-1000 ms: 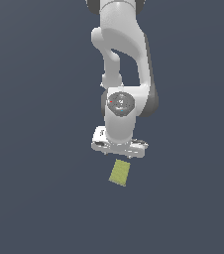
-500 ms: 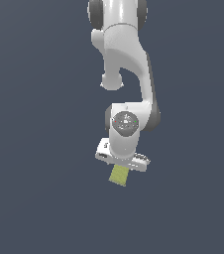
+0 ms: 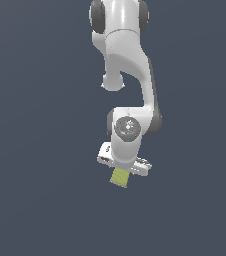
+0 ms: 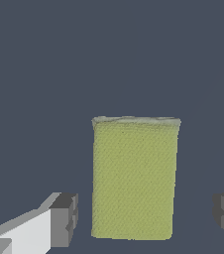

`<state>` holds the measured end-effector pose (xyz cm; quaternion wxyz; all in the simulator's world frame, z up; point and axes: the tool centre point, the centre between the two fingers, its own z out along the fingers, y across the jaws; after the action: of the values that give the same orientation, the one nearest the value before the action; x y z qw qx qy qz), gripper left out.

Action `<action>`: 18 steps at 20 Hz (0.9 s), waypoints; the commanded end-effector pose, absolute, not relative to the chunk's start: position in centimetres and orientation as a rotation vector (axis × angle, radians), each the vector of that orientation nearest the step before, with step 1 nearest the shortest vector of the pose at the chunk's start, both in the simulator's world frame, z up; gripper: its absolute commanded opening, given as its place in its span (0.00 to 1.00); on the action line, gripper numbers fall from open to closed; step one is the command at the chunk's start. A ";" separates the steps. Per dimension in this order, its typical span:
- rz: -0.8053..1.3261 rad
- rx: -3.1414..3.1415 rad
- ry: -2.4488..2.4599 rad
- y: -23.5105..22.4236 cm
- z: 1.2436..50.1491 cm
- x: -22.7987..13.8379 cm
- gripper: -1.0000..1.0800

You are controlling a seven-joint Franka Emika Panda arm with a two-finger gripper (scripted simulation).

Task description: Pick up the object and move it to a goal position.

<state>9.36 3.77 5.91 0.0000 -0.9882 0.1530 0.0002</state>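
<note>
Only the wrist view shows the claw straddling the block, untouched.

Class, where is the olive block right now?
In the exterior view the olive block lies just below the white end effector, partly hidden by it; the wrist view shows it between the open fingers, touching neither.

Upper part of olive block hidden behind white gripper in exterior view. Fingers cut off by wrist view's edges. Arm base out of frame.
</note>
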 end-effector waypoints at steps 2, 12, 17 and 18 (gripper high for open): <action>0.001 -3.104 0.482 3.8 5.1 9.3 0.96; 0.000 -3.104 0.485 3.8 1.0 9.3 0.96; 0.000 -3.104 0.485 3.8 1.0 9.4 0.00; 0.000 -3.104 0.485 3.8 1.0 9.4 0.00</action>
<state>9.37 3.83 0.96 0.0000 -0.9880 0.1542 0.0007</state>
